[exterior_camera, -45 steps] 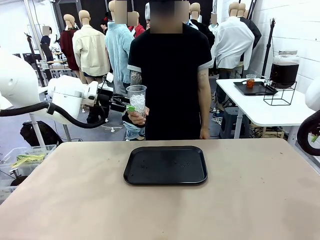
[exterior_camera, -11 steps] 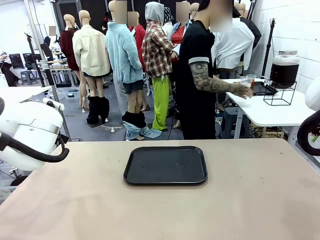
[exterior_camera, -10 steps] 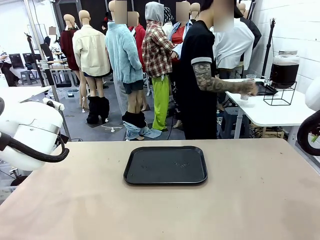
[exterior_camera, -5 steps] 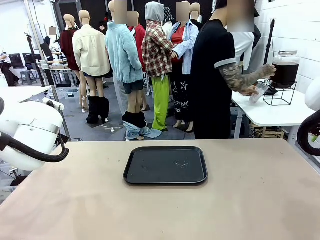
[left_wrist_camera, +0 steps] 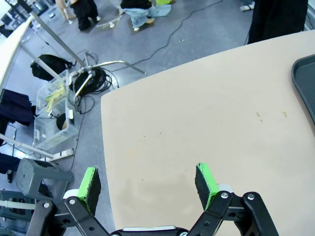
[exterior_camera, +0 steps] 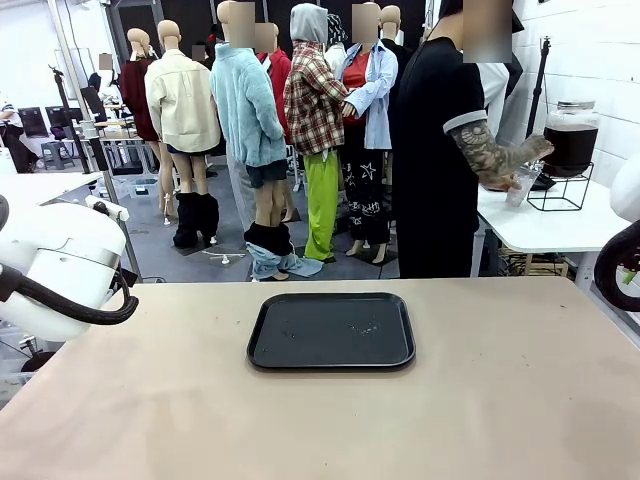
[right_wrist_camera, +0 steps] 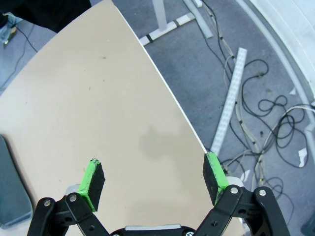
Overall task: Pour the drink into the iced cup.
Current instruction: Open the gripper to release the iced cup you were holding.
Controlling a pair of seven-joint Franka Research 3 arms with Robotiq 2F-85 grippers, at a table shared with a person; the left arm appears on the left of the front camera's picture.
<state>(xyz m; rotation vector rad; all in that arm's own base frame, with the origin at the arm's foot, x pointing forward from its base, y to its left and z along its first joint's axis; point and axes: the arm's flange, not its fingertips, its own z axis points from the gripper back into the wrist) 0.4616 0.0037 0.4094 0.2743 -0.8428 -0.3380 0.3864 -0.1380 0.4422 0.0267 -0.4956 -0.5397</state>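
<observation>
Half a second back the person held the cup tilted, low by the stand; now the person (exterior_camera: 440, 150) has it upright at the side table (exterior_camera: 545, 225), and the clear cup (exterior_camera: 519, 186) sits in one hand just in front of the dispenser jar (exterior_camera: 569, 137), the other hand (exterior_camera: 527, 151) raised to the jar's spigot side. The drink (exterior_camera: 569, 145) — dark brown — fills most of that jar, which rests on a black wire stand (exterior_camera: 560, 190), well apart from the robot's table (exterior_camera: 520, 400).

On that table the black tray (exterior_camera: 331, 330) lies bare in the middle. At the table's left edge the left gripper (left_wrist_camera: 147, 184) hangs above the tan surface with its green pads (left_wrist_camera: 205, 184) spread wide, nothing between them. The right gripper (right_wrist_camera: 152, 177) hovers over the table's curved corner — fingers likewise parted and empty, cables on the floor (right_wrist_camera: 256, 113) beyond the edge.
</observation>
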